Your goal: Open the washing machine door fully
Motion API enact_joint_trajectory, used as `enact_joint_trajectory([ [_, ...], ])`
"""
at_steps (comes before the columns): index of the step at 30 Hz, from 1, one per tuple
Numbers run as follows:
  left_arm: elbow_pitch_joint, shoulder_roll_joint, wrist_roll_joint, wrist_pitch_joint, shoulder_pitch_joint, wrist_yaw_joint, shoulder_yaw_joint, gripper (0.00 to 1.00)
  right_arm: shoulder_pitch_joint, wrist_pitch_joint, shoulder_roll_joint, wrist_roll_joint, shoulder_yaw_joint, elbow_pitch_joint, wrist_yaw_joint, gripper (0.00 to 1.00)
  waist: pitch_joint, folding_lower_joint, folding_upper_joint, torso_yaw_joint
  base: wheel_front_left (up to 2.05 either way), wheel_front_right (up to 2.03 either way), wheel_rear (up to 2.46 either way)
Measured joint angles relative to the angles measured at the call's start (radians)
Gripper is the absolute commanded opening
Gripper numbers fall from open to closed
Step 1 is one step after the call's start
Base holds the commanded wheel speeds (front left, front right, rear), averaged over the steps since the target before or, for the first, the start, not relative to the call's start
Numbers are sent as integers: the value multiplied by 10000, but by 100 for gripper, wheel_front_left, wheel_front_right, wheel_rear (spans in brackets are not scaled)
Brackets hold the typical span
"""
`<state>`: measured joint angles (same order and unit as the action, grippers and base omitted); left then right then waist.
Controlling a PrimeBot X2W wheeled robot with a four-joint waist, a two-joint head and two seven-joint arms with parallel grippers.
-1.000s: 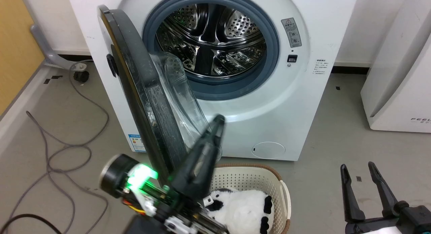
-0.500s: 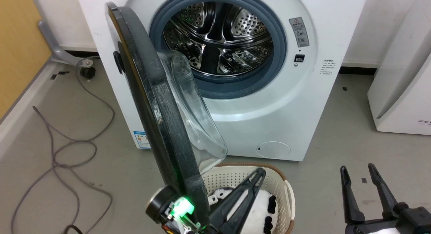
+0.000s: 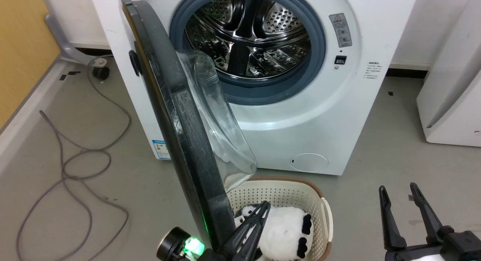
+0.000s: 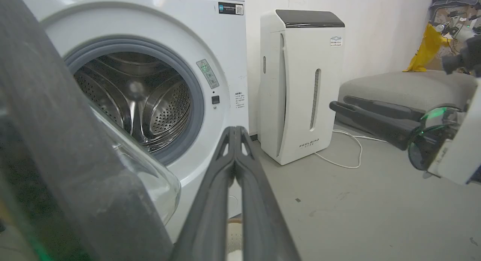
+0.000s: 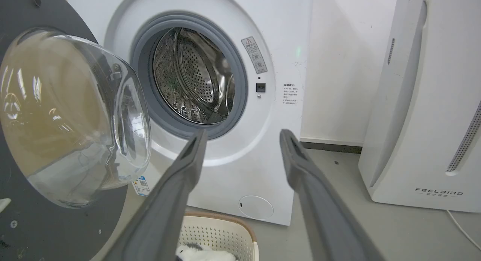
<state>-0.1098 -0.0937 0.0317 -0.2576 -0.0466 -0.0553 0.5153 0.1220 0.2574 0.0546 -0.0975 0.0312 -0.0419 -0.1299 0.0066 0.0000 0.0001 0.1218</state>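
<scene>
Left gripper (image 4: 235, 130): fingers pressed together with nothing between them, low in front of the washer (image 3: 300, 114), just beside the inner face of the door (image 3: 176, 114) at its bottom edge; whether they touch it cannot be told.
Right gripper (image 3: 398, 186): fingers apart and empty, in front of the washer and off to its right, well apart from the door.
Basket (image 3: 326, 216): on the floor close before the washer's front, under the door's lower edge, with a plush toy (image 3: 278, 231) inside; the left gripper hangs over its left part.
Door: hinged on the washer's left side and standing out from the front at about a right angle, nearly edge-on from the head; its glass bowl (image 5: 75, 114) bulges toward the washer's right.
Drum (image 3: 248, 35): open to view inside the grey gasket (image 3: 285, 92); nothing seen in it.
Cable (image 3: 130, 122): looped on the floor left of the washer, on the side the door would swing toward.
White appliance (image 5: 413, 122): right of the washer, out of the door's path.
Step in hand: by my reading, the mid-swing push; the door is about halfway, not yet folded back toward the washer's left.
Next move: likely calls for the closed left fingers set on the black rim's inner face, not the slick bowl, then pushed toward the washer's left along the hinge's arc, clear of the basket.
</scene>
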Motion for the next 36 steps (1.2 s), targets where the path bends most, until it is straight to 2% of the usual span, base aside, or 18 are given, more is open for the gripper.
enact_joint_trajectory([
  [16, 675, 82, 226, 0, -24, 73, -531, 0, -12, 2, -6, -4, 58, 73, 0, 100, 142, 0, 0, 946, 0, 0, 0],
  [30, 157, 58, 153, 0, -366, 178, -740, 0, -21, 2, -10, -19, 136, 61, 0, 100, 317, 0, -1, 2438, 0, 0, 0],
  [36, 119, -50, 153, 0, -356, 357, -1189, 0, -40, 2, -13, 0, 121, 36, 0, 100, 490, 0, 0, 3170, 0, 0, 0],
])
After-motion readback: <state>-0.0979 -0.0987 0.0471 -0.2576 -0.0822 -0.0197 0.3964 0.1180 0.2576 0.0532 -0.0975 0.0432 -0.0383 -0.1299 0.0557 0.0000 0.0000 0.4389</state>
